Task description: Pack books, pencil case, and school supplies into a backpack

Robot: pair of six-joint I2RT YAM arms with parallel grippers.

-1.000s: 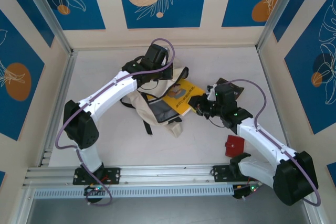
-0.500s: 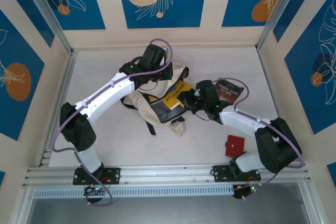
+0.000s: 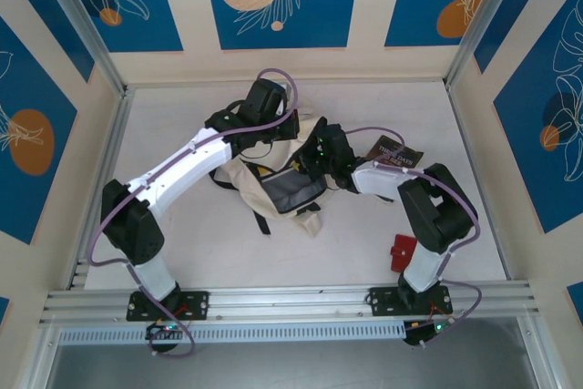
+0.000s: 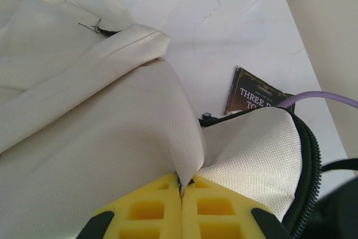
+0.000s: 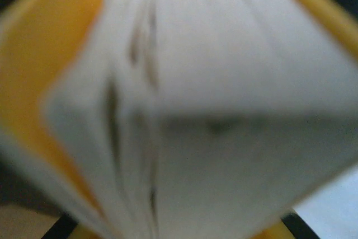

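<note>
Your left gripper point(image 4: 182, 190) pinched tight on the rim of the soft cream-white fabric backpack point(image 4: 106, 138), mid-table | your right gripper point(image 3: 314, 156) clamps a thin yellow-covered book point(image 5: 184, 82) at its right-hand mouth | book likely light, stiffish: hold by an edge; fabric floppy.

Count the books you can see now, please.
2. A black book lies on the table right of the backpack; a yellow book, blurred, is held in the right gripper. Others may be hidden inside.
</note>
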